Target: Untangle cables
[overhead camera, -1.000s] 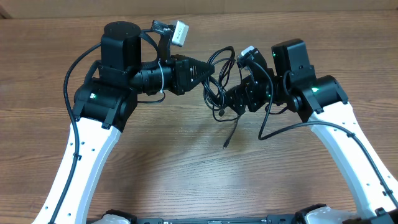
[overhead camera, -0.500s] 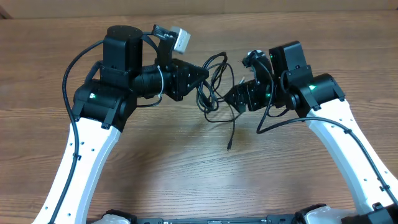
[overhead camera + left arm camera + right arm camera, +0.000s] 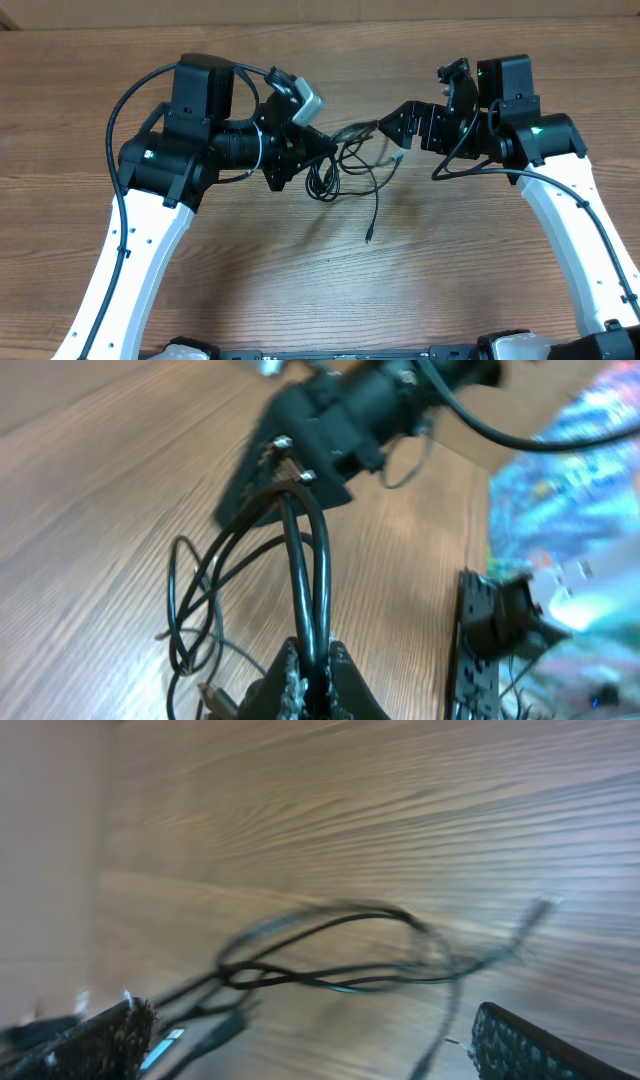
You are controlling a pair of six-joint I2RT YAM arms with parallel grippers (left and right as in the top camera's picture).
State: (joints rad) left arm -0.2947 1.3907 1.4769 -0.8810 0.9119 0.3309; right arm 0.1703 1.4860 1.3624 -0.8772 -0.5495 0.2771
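Cables [image 3: 325, 183] (thin, black) loop over woodgrain table [image 3: 300, 275]

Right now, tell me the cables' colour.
The cables are black; left wrist view shows best.

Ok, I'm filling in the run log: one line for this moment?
left gripper: jaws shut on cables | right gripper: jaws open | cables: tangled loops between the two grippers

1. I'd call this a robotics lab bench: a left arm [image 3: 125, 260] and a right arm [image 3: 585, 250], white-shelled with exposed wiring, share a wood-grain table [image 3: 300, 290].
2. A plain brown board [image 3: 330, 12] backs it.
3. My left wrist view shows a black socket strip [image 3: 478, 650].
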